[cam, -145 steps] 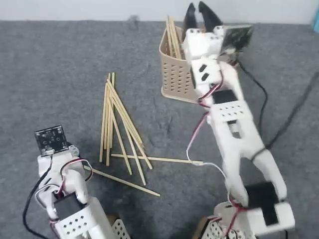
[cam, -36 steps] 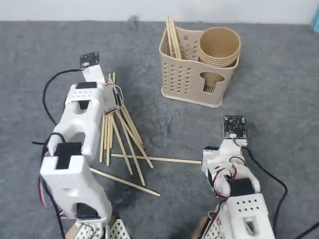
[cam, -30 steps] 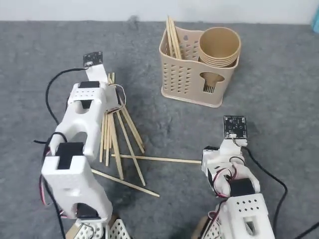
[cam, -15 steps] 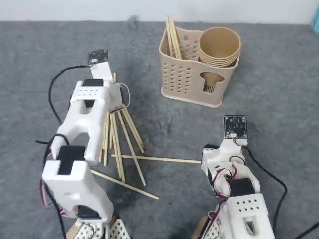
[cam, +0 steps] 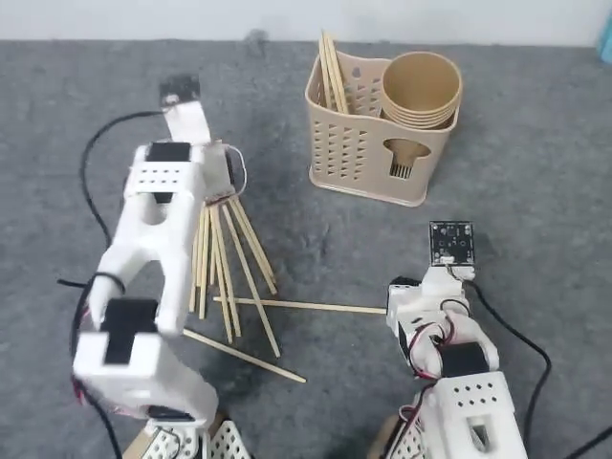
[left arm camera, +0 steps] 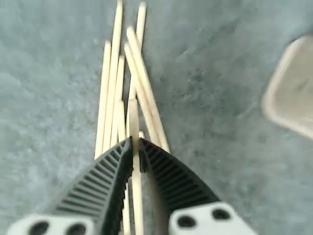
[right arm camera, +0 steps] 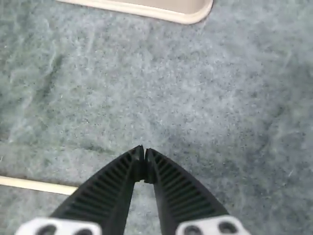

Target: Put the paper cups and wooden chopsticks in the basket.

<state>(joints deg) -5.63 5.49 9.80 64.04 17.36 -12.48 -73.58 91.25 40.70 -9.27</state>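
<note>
Paper cups [cam: 422,88] stacked in the tan basket [cam: 368,153]; wooden chopsticks [cam: 306,306] lie fanned nearby

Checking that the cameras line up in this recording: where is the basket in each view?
High view: basket at the far side, right of centre, cups inside.
Left wrist view: its blurred pale corner at the frame edge, off to the side of the chopsticks.
Right wrist view: its pale edge beyond the right gripper.
Shared landmark: the grey mat.

No text, label, brand, number or sign can be read — not on the basket [cam: 368,143], the paper cups [cam: 421,91] standing in it, or the wooden chopsticks [cam: 218,268] lying beside it
</note>
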